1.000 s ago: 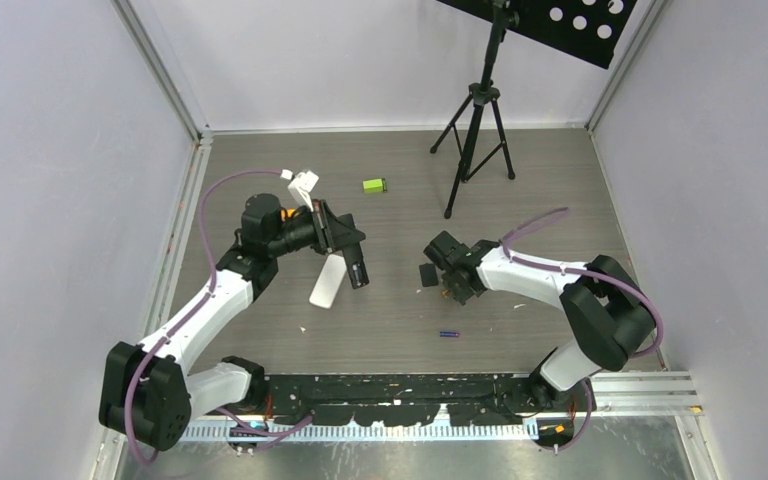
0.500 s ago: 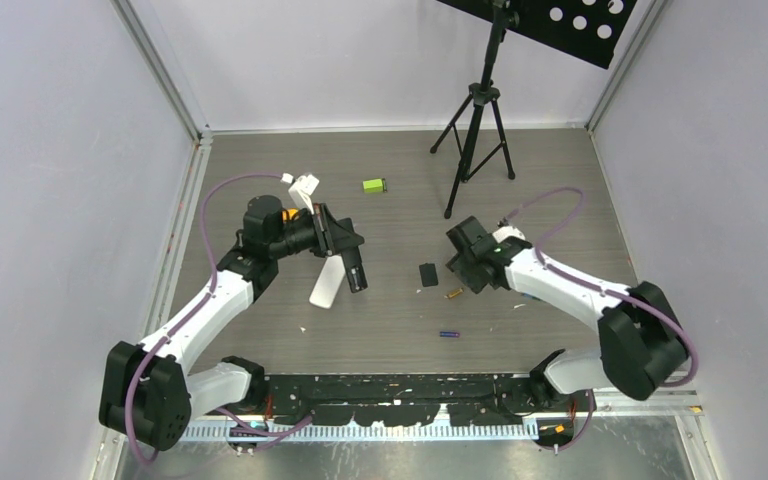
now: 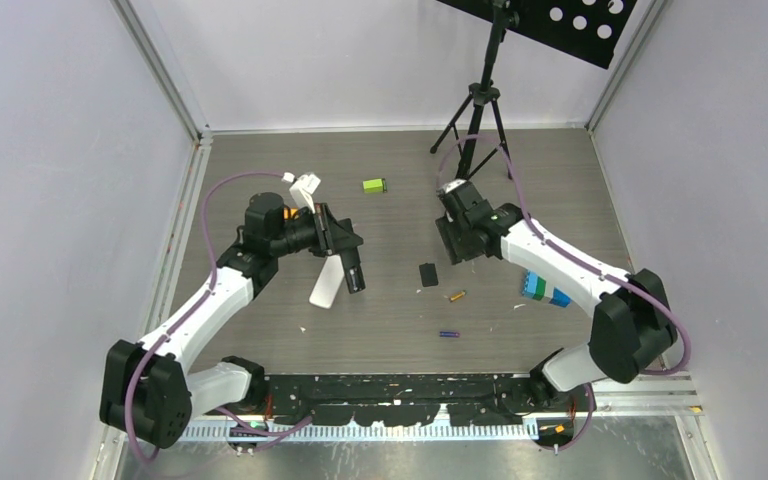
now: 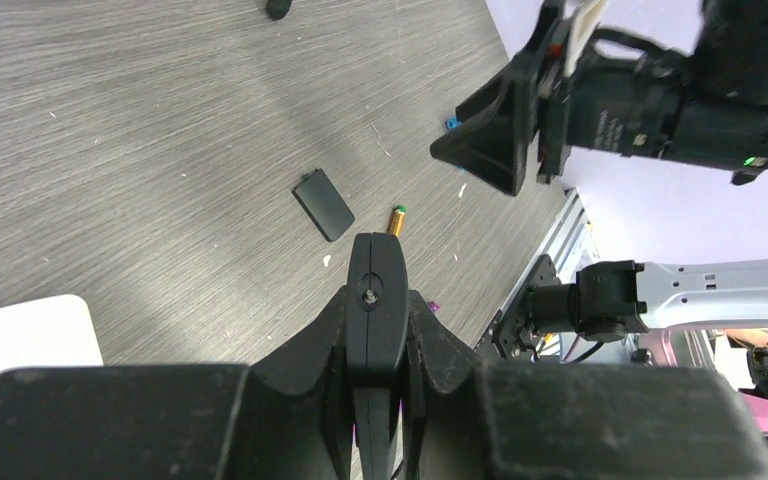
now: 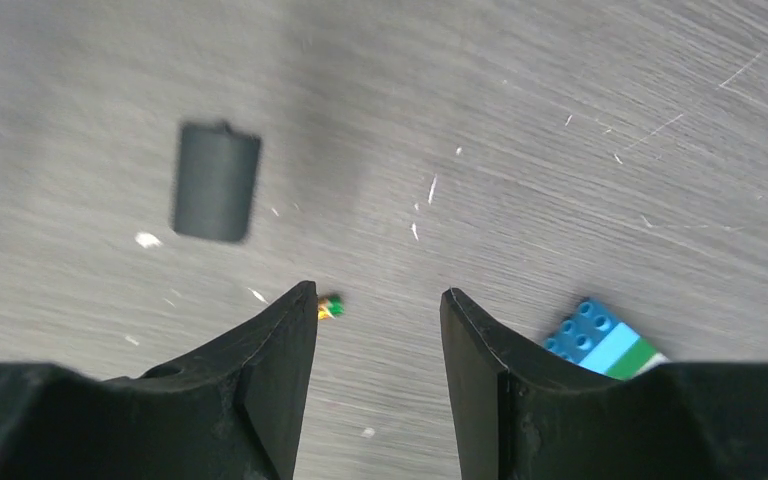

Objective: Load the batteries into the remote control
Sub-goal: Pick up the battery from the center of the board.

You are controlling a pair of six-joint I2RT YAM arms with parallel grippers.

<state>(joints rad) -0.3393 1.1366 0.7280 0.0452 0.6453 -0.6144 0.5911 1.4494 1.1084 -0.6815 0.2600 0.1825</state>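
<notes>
Right hand point(image 5: 377, 294) gaping, yellowish battery point(image 5: 328, 307) apart, untouched

— What do the arms look like?
— White plastic link shells point(image 3: 222, 296) between bulky black joint housings point(image 3: 145, 385), with a purple cable point(image 3: 203, 222) running along each.
— The ends?
— Black wedge-shaped fingers point(image 5: 270, 370). The left gripper point(image 4: 377, 245) has one small round screw point(image 4: 368, 296). A green indicator light point(image 4: 750, 160) marks the right wrist.

Pale lavender walls point(image 3: 50, 150) enclose a grey wood-grain table point(image 3: 560, 170), aluminium posts point(image 3: 160, 72) in its corners; a black tripod point(image 3: 480, 95) stands at the rear under a perforated black panel point(image 3: 545, 25).
</notes>
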